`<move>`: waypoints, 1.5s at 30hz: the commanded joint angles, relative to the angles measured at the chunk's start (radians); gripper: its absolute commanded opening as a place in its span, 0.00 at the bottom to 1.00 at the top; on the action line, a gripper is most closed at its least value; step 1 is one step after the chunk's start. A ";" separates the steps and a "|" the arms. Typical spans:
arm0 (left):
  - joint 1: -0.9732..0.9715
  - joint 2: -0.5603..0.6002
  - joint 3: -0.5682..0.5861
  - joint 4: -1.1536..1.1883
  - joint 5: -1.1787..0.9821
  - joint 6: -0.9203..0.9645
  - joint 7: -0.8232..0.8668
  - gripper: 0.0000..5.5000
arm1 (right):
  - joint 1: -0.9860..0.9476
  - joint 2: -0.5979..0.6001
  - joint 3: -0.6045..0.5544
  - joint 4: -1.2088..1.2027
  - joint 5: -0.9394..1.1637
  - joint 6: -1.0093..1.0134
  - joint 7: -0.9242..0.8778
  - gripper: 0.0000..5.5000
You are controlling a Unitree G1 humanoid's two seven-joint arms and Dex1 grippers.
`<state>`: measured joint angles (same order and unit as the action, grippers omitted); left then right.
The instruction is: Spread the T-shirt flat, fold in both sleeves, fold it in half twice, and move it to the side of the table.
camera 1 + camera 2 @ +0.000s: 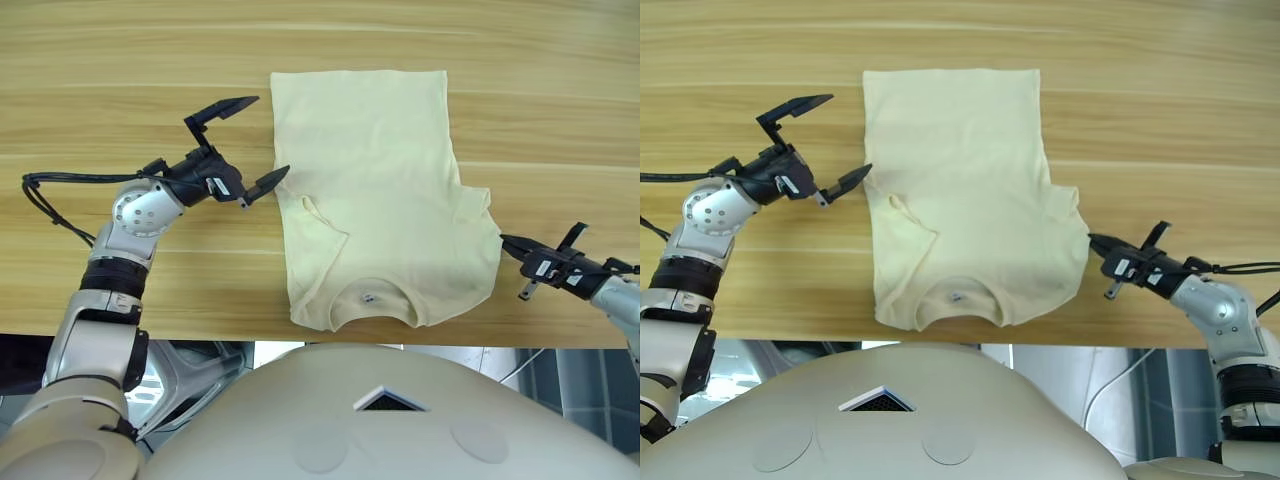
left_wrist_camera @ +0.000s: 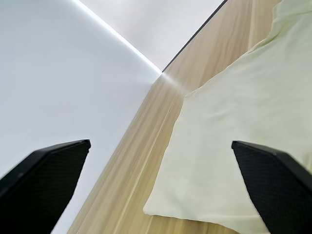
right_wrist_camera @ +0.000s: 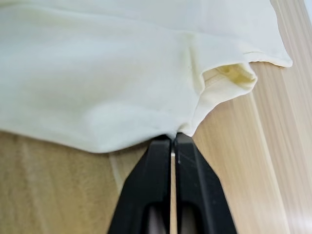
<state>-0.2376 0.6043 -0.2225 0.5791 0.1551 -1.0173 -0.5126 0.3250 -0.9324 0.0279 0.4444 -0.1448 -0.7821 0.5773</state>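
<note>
Left eye view: where's the shirt (image 1: 375,190)?
— Flat on the table (image 1: 120,60), left sleeve folded in.
— Grippers?
— Left gripper (image 1: 270,136) spread wide beside it; right gripper (image 1: 506,241) pinched on its right edge.

The T-shirt (image 1: 380,190) lies mid-surface (image 1: 120,60), collar toward the near edge, the left end effector (image 1: 272,134) just beside its left edge, the right end effector (image 1: 505,241) touching its right edge.
</note>
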 commanded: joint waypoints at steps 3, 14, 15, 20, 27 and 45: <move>-0.008 -0.004 0.000 0.004 0.021 0.009 0.004 0.98 | 0.036 -0.027 -0.021 -0.021 0.021 -0.008 0.022 0.00; -0.015 -0.020 -0.003 0.011 0.035 0.008 0.009 0.98 | 0.034 -0.054 -0.087 -0.132 0.053 -0.006 0.042 0.00; -0.015 -0.021 -0.003 0.012 0.035 0.008 0.009 0.98 | 0.027 -0.052 -0.089 -0.135 0.053 -0.002 0.041 0.00; -0.017 -0.024 -0.004 0.020 0.040 0.006 0.010 0.98 | -0.034 -0.034 -0.072 -0.176 0.048 0.015 0.049 0.00; -0.032 -0.034 -0.007 0.039 0.054 0.001 0.015 0.98 | -0.107 -0.011 -0.006 -0.267 0.032 0.028 0.088 0.00; -0.048 -0.051 -0.014 0.054 0.063 -0.002 0.014 0.98 | -0.287 0.099 0.251 -0.349 -0.115 0.104 0.199 0.00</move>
<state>-0.2751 0.5550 -0.2282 0.6329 0.2104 -1.0200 -0.5007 0.0612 -0.8398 0.2585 0.0850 -0.2341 -0.6939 0.7651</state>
